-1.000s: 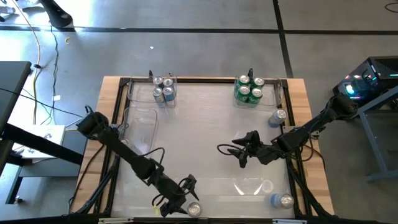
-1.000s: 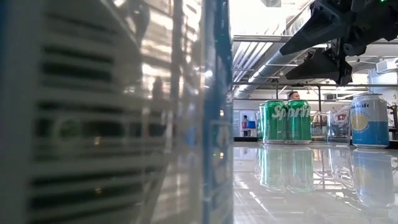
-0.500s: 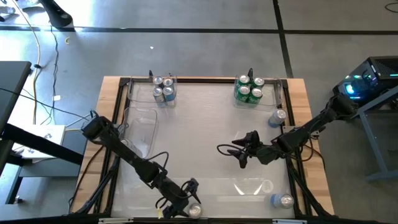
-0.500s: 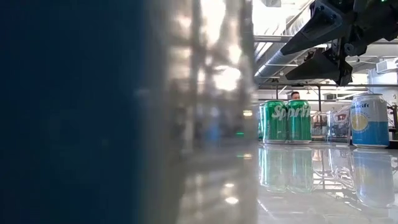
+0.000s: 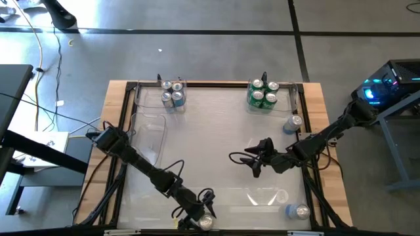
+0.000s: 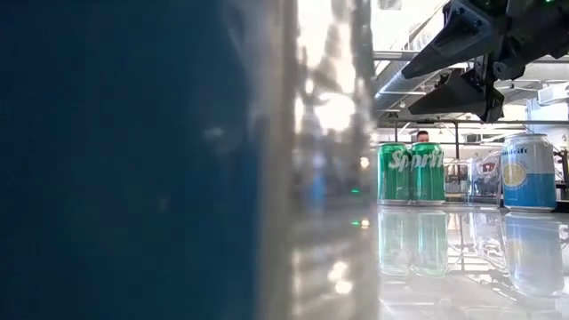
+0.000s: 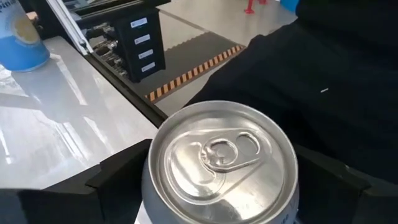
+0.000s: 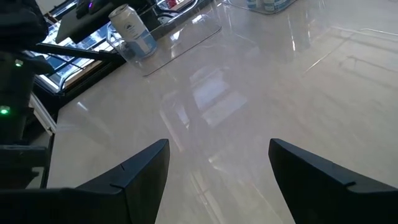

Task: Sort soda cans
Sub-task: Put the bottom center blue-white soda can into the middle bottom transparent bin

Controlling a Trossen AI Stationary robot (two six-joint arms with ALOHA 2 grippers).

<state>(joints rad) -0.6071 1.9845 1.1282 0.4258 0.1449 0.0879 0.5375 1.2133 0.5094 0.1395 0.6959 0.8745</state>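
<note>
Pick-up stage of the sort, read outward from the near edge. Places are given relative to the green group [image 5: 264, 94].

**Nearest.** Held can [image 7: 217, 155], silver-topped and upright, stands at the near edge of the surface [image 5: 216, 131], well apart from the green group and diagonally across from it. The left arm [image 5: 141, 164] reaches it, and the left jaws lie against both of its sides, pinching it. In the low view its blurred blue body fills most of the frame.

**Middle.** The right arm [image 5: 315, 141] waits above the bare surface, nearer than the green group. The right jaws are spread and hold nothing.

**Judgement.** The grasp appears made and the carry has not begun. The next move calls for a clean lift. The can should then travel to the blue group [image 5: 172, 94], which is level with the green group and to its left, and be set down upright without knocking its neighbours.

**Count.**
- Held can: one.
- Corner can [image 5: 298, 211]: one, on the green group's side at the near edge.
- Lone can [image 5: 293, 123]: one, blue-bodied, just nearer than the green group.
- Blue group: four tops.
- Green group: at least four tops; a fifth cannot be ruled out.
- Clear trays: an empty one [image 5: 152, 131] nearer than the blue group. Others are too faint to count surely.
</note>
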